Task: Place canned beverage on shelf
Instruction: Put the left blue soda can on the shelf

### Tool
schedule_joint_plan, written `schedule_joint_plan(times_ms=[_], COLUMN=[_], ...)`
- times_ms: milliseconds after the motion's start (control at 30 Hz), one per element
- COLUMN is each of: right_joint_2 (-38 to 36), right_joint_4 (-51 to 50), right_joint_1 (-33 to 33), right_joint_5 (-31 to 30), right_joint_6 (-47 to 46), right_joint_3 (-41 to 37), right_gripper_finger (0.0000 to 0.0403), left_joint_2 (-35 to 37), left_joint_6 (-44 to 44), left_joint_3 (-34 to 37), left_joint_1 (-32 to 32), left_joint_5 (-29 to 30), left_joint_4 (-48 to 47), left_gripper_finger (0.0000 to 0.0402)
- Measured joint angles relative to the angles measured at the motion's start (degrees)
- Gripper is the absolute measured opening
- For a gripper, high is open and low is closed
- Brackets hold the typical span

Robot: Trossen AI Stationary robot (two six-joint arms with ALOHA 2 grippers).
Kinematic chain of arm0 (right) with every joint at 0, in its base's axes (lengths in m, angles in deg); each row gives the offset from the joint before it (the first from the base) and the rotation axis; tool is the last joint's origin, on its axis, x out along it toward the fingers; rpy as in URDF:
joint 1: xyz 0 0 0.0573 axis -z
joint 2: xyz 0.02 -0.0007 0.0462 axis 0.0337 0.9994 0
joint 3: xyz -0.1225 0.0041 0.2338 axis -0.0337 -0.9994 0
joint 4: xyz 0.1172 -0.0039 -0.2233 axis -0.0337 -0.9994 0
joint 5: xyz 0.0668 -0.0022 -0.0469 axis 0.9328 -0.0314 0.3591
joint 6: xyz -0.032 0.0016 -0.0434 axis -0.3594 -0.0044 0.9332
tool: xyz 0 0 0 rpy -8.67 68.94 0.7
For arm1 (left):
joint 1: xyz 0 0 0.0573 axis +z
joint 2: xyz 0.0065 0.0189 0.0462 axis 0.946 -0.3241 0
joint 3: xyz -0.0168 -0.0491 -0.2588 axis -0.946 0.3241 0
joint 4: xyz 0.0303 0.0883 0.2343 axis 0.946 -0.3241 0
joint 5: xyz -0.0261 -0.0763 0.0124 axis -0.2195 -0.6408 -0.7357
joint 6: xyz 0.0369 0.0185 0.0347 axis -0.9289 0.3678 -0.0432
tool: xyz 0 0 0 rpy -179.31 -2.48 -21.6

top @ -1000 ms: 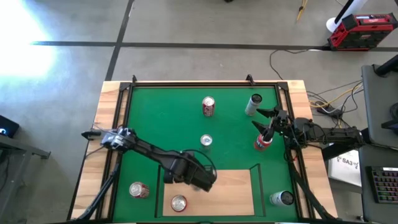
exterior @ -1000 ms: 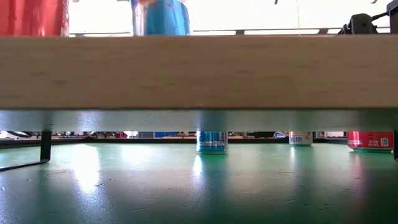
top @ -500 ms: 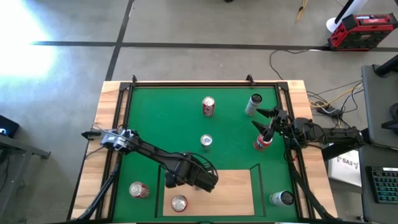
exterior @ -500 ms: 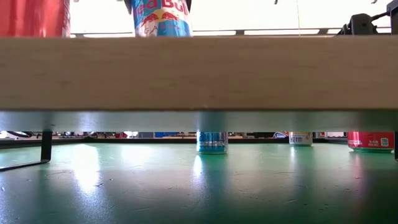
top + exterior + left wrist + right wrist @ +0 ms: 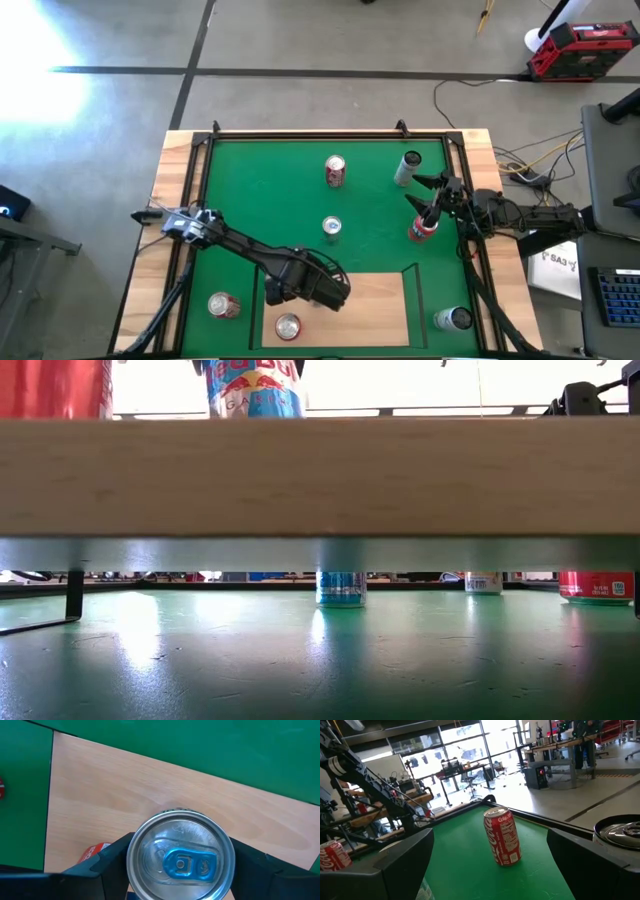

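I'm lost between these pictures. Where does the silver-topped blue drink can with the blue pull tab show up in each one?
High view: hidden beneath the left gripper, over the pale wood shelf board.
Low view: the blue can is at the top edge, left of centre, above the board's front edge.
Left wrist view: bottom centre, seen from above.
Right wrist view: not in it.
Shared landmark: the shelf board, in all but the right wrist view.

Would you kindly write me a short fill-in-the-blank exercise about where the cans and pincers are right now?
1. The left pincer has a ____-tabbed can between its fingers.
2. That can is over the pale wood ____.
3. A red can already stands on the shelf, near its ____ edge.
4. The right pincer is ____.

Missing words: blue; shelf; front; open
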Motion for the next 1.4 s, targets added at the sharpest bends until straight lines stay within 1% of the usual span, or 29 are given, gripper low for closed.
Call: schedule_joint_plan(times_ms=[100,300,467,800,967,1200,1400], right_joint_2=[0.0,0.0,0.0,0.0,0.0,0.0,0.0], right_joint_4=[0.0,0.0,0.0,0.0,0.0,0.0,0.1], right_joint_1=[0.0,0.0,0.0,0.0,0.0,0.0,0.0], right_joint_5=[0.0,0.0,0.0,0.0,0.0,0.0,0.0], right_joint_6=[0.0,0.0,0.0,0.0,0.0,0.0,0.0], right_joint_3=[0.0,0.0,0.0,0.0,0.0,0.0,0.0], right_gripper_finger=[0.0381,0.0381,0.0381,0.0381,0.0381,0.0381,0.0381], left_joint_2=[0.0,0.0,0.1,1.2,2.1,4.8,4.8], left_joint_6=[0.0,-0.5,-3.5,-11.1,-11.9,-11.5,-11.0], left_joint_3=[0.0,0.0,0.0,0.6,2.4,7.5,7.6], left_joint_1=[-0.3,-1.4,-1.4,-1.4,-1.4,-1.0,-1.0], left_joint_5=[0.1,5.3,6.9,5.5,4.2,3.2,2.7], left_joint_4=[0.3,0.0,-0.1,0.0,0.0,0.1,0.0], left_gripper_finger=[0.0253,0.0248,0.0246,0.0245,0.0245,0.0245,0.0245])
